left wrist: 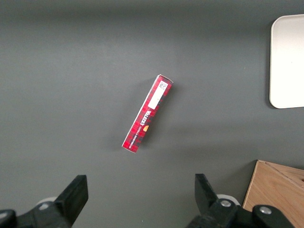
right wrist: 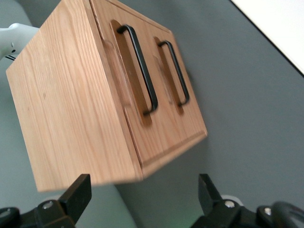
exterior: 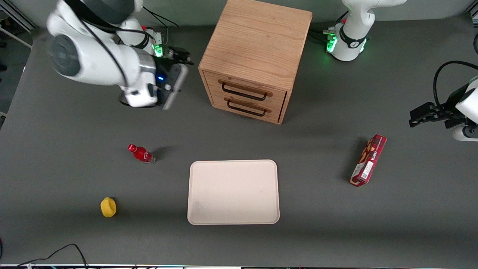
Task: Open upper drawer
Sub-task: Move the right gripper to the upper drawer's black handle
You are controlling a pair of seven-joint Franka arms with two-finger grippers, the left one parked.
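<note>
The pincer (right wrist: 142, 199) hangs above the table (exterior: 74, 231) with its 2 fingers (right wrist: 78, 192) spread wide and nothing between them, off to the working arm's side of the cabinet (exterior: 257, 45) and well apart from it. That gap is probably kept so the fingers can straddle a thin wire handle. The wrist is tilted toward the cabinet's front, likely to line up with the handles. The upper drawer (exterior: 248, 86) sits shut, flush with the cabinet face, directly above the lower drawer (exterior: 246, 104); its black handle (right wrist: 140, 71) (the nearer of the 2 to the pincer) is untouched. Nearer the front camera than the pincer stand a red bottle (exterior: 142, 153), a yellow object (exterior: 108, 207) and a tray (exterior: 233, 192), all clear of the approach.
</note>
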